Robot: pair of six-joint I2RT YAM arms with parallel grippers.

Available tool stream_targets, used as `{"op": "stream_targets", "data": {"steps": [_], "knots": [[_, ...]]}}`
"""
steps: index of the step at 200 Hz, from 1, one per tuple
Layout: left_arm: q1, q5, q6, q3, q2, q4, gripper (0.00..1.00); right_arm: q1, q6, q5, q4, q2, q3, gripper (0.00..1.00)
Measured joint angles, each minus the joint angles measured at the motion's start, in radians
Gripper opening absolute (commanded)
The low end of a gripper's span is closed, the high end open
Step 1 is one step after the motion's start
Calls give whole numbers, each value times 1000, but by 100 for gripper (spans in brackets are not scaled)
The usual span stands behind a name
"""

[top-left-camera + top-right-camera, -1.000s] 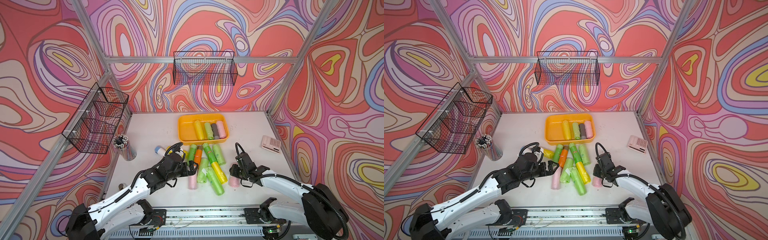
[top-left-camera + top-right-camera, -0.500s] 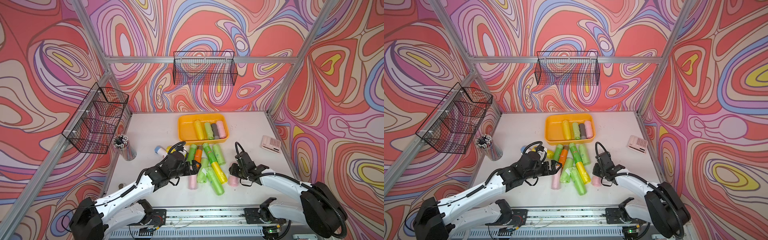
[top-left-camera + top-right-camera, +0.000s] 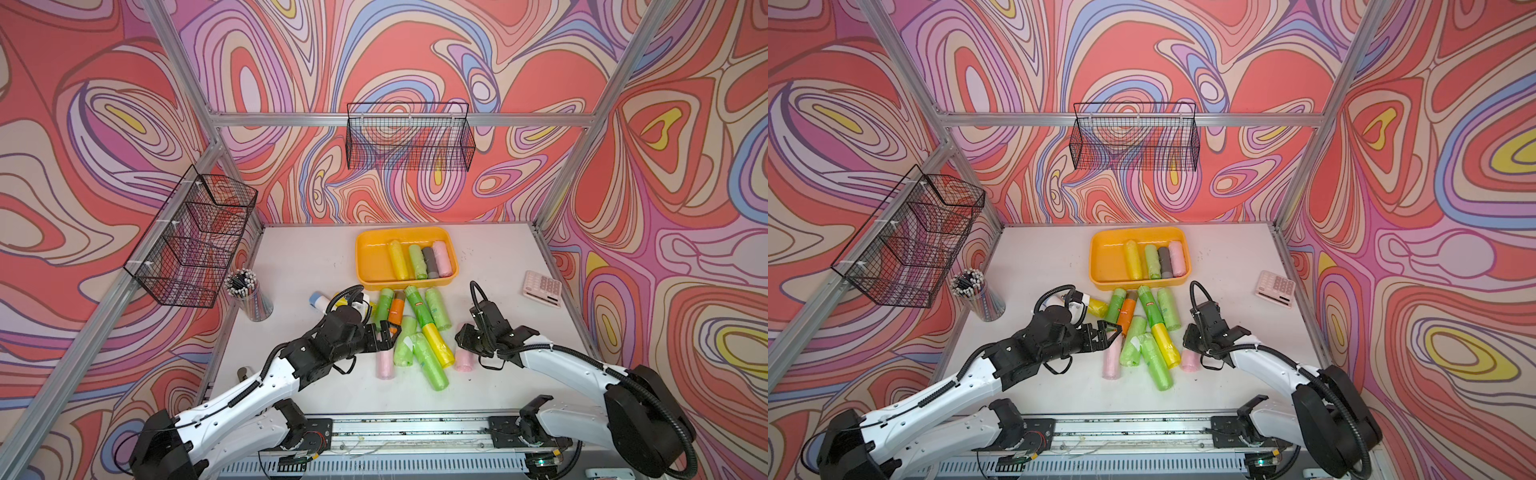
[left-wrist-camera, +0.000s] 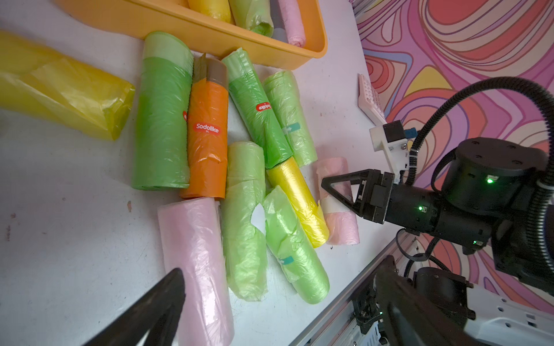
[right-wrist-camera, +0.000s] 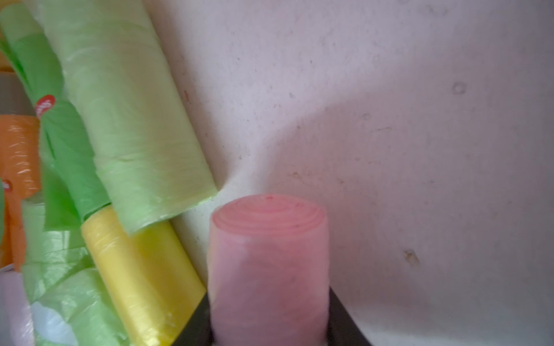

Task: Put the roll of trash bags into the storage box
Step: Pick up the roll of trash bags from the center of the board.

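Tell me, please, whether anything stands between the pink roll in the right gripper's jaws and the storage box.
Along the table, yes: a light green roll lies between the pink roll and the storage box. Lifted over it, nothing visible blocks the way.

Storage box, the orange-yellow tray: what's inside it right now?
Four rolls lie side by side in the storage box: a yellow roll, green roll, grey roll and pink roll, toward one end. The floor at the other end is bare. The floor beneath the rolls is covered.

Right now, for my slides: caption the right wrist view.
Right tool grips a pink roll beside a yellow roll and green rolls.
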Motion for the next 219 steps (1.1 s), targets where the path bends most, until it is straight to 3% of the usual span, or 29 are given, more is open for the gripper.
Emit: {"op": "stream_targets", "data": {"steps": [69, 153, 219], "knots": [[0, 35, 10, -8, -46, 0, 100, 0, -21, -48, -37, -83, 34, 23], [0, 41, -23, -52, -103, -14, 100, 0, -46, -91, -82, -74, 135, 20], [0, -42, -19, -51, -264, -134, 100, 0, -34, -141, -84, -71, 178, 15]]}}
